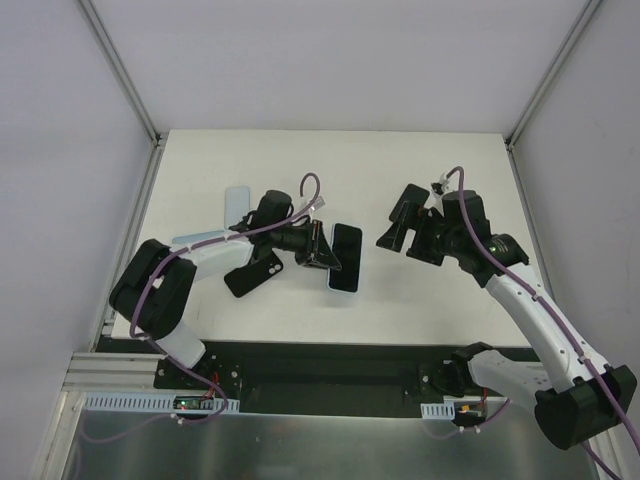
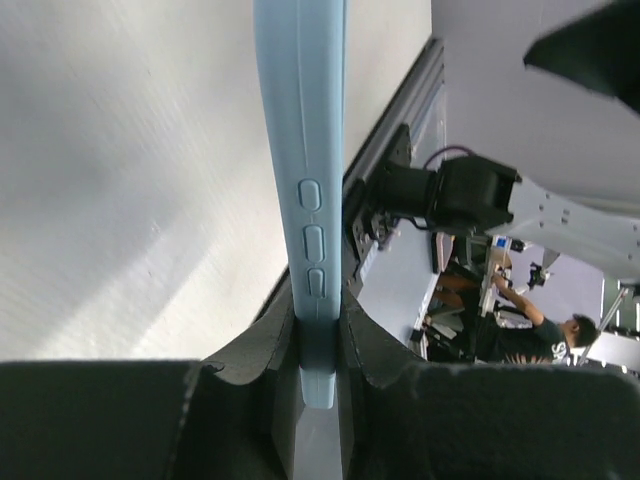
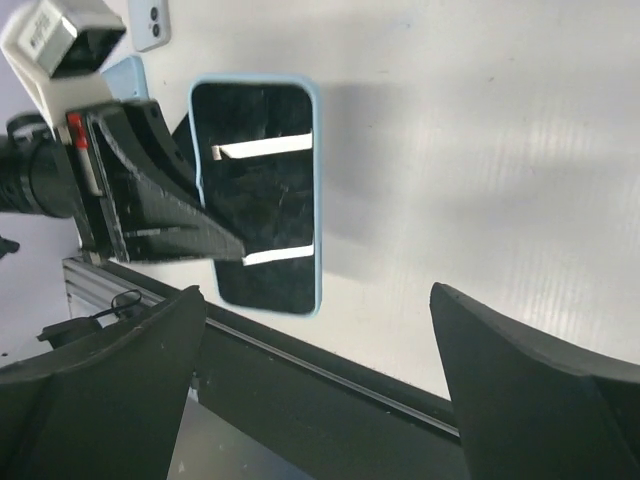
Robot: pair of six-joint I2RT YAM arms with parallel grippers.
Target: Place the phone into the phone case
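- The left claw (image 1: 326, 248) is clamped on the long edge of a light-blue, soft-looking phone case (image 2: 300, 120). In the left wrist view, the case's side with its three moulded button shapes runs straight out from between the two black fingers.
- A black glass-fronted phone (image 3: 262, 200) sits inside that case, screen up. The blue rim shows around its top, right side and bottom.
- The cased phone is near the middle of the white surface (image 1: 420, 300), just right of the left claw. It casts a broad shadow on the surface beside it, and I cannot tell whether it touches the surface.
- The right claw (image 1: 400, 222) has its fingers spread wide apart, with nothing between them. It hangs to the right of the cased phone, apart from it and pointing toward it.
- A flat black rectangle with camera holes at one corner (image 1: 253, 272) lies on the surface under the left arm.
- A pale blue-white slab (image 1: 236, 208) lies flat farther back on the left.
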